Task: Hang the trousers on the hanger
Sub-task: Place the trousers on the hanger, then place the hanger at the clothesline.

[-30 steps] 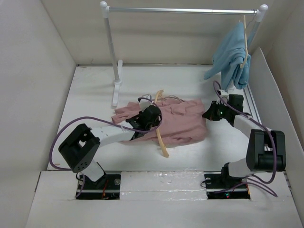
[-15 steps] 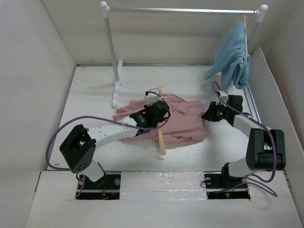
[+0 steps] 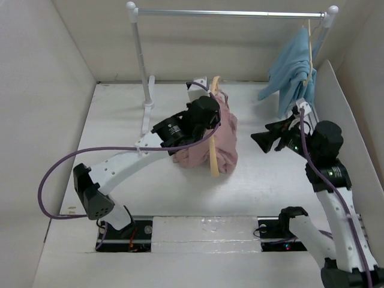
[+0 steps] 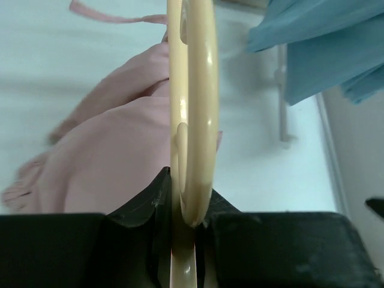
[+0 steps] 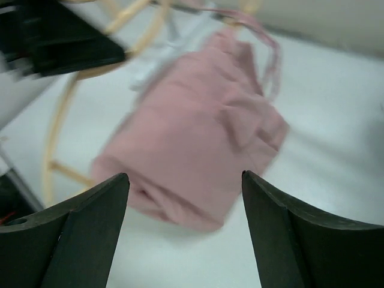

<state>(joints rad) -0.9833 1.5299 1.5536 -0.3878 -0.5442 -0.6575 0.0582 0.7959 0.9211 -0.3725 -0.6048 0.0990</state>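
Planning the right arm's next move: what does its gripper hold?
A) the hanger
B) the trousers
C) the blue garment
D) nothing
D: the right gripper stands open and empty, apart from the trousers; the left gripper is shut on the hanger.

**Top external view.** It is mounted above and behind the arm bases and faces the far wall, looking down. From this distance it covers the whole table (image 3: 120, 120), the garment rail (image 3: 231, 12) and both arms.

**Left wrist view.** It sits directly behind the left gripper (image 4: 187, 186) and looks along the hanger (image 4: 192, 90), which appears edge-on at very close range. The trousers (image 4: 114, 156) and the light-blue garment (image 4: 324, 48) lie beyond.

**Right wrist view.** It looks out between the spread fingers (image 5: 78, 234) of the right gripper (image 5: 185, 175), across at the trousers and the hanger from well above the table.

**Shared coverage.** The trousers and the hanger appear in all three views. The light-blue garment appears in the top external and left wrist views.
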